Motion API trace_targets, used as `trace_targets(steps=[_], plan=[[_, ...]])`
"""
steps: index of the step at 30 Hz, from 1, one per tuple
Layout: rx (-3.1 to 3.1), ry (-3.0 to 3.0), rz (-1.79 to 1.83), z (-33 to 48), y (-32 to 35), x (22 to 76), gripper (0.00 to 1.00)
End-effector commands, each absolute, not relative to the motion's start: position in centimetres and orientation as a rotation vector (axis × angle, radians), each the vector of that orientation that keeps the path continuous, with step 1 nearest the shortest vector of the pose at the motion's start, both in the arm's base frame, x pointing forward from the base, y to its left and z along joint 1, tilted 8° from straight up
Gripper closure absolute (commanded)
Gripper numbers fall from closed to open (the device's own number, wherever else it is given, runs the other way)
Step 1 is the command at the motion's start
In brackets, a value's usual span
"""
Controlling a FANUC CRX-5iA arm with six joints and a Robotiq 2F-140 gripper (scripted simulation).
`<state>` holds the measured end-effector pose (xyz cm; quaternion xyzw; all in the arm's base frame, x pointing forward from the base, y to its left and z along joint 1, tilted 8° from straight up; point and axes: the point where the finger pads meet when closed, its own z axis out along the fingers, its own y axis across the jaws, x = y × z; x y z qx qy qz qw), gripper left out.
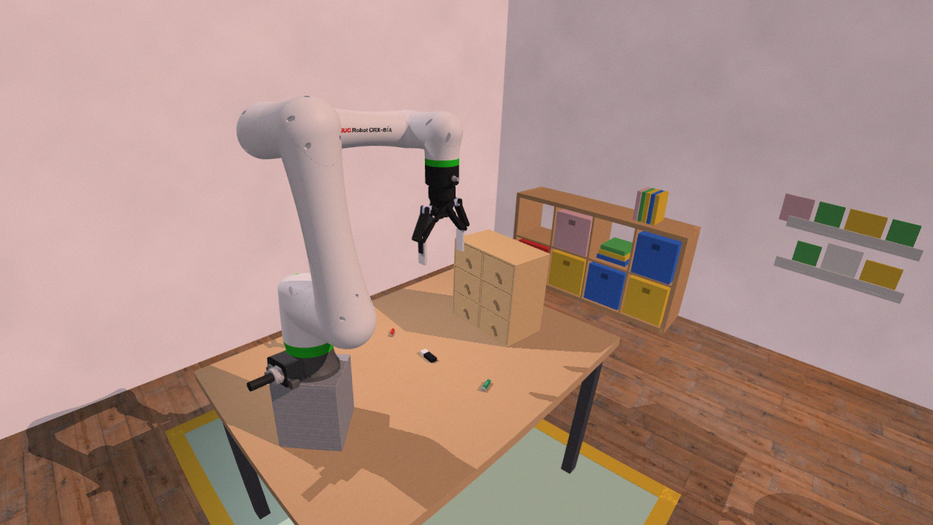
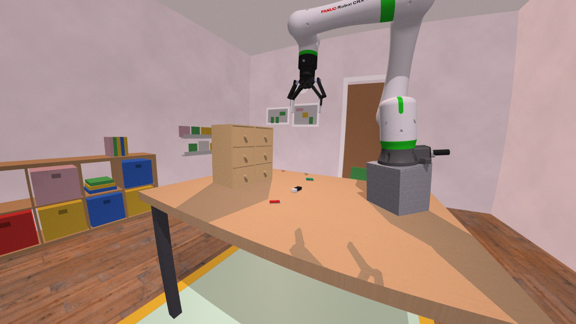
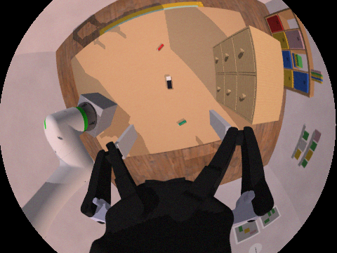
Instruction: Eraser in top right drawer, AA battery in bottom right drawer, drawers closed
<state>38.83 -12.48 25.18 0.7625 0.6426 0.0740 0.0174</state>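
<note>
The small wooden chest (image 1: 498,287) stands at the table's far side, with two columns of three drawers, all looking pushed in. It also shows in the exterior view (image 2: 242,155) and the wrist view (image 3: 243,75). The white and black eraser (image 1: 428,356) (image 2: 296,189) (image 3: 168,81) lies on the table in front of the chest. A small green cylinder (image 1: 485,385) (image 2: 309,178) (image 3: 182,122), likely the AA battery, lies nearer the table's edge. My gripper (image 1: 441,251) (image 2: 306,108) (image 3: 170,124) is open and empty, well above the chest's top, out in front of the drawers.
A small red item (image 1: 391,332) (image 2: 274,200) (image 3: 160,47) lies on the table near the robot's base. The grey base block (image 1: 313,407) stands at the table's near left. A shelf unit with coloured boxes (image 1: 603,257) stands on the floor behind the chest.
</note>
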Motion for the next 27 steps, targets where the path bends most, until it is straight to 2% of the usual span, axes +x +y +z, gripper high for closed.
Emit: trace_targets(steps=[1, 15, 23, 27], plan=[[2.357, 2.046, 0.223, 25.5, -11.07, 40.46, 0.0], [2.392, 2.009, 0.223, 25.49, -11.07, 40.47, 0.0], [2.704, 1.61, 0.224, 25.35, -11.09, 40.57, 0.0], [2.927, 1.218, 0.224, 25.18, -11.12, 40.68, 0.0]])
